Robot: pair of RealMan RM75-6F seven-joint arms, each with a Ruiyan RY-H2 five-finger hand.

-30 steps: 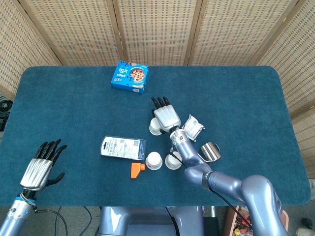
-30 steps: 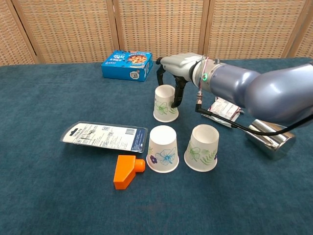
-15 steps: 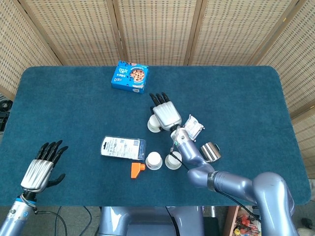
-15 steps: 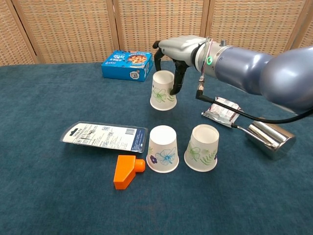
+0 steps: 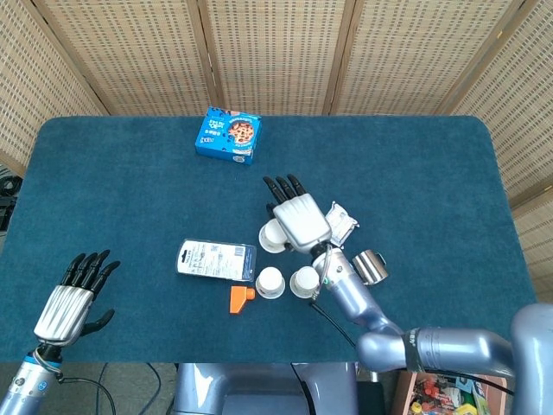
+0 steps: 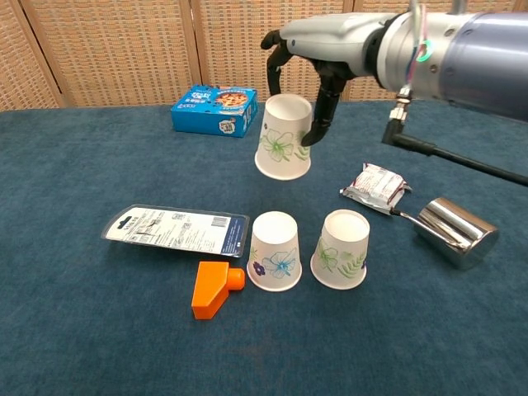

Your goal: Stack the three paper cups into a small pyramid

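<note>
Above the middle of the blue surface (image 6: 74, 157), the right hand (image 6: 309, 49) holds a paper cup (image 6: 283, 137) upside down, its fingers (image 6: 322, 107) curled down around the cup's upper part, so that the cup hangs clear of the surface and slightly tilted. From the head view the same right hand (image 5: 301, 218) covers only the right edge of that lifted cup (image 5: 273, 236). Below it, two more paper cups stand inverted on the surface side by side: the left cup (image 6: 275, 252), printed with a blue flower, and the right cup (image 6: 341, 248), printed with green leaves, just beside each other. An orange block (image 6: 214, 288) lies just left of the flowered cup, and a flat packaged item (image 6: 176, 230) lies behind it. To the right are a small foil packet (image 6: 376, 185) and a shiny metal cylinder (image 6: 454, 231) on its side. A blue snack box (image 6: 214, 109) sits near the far edge. The left hand (image 5: 71, 299) hovers at the near left corner, fingers spread, holding nothing.
</note>
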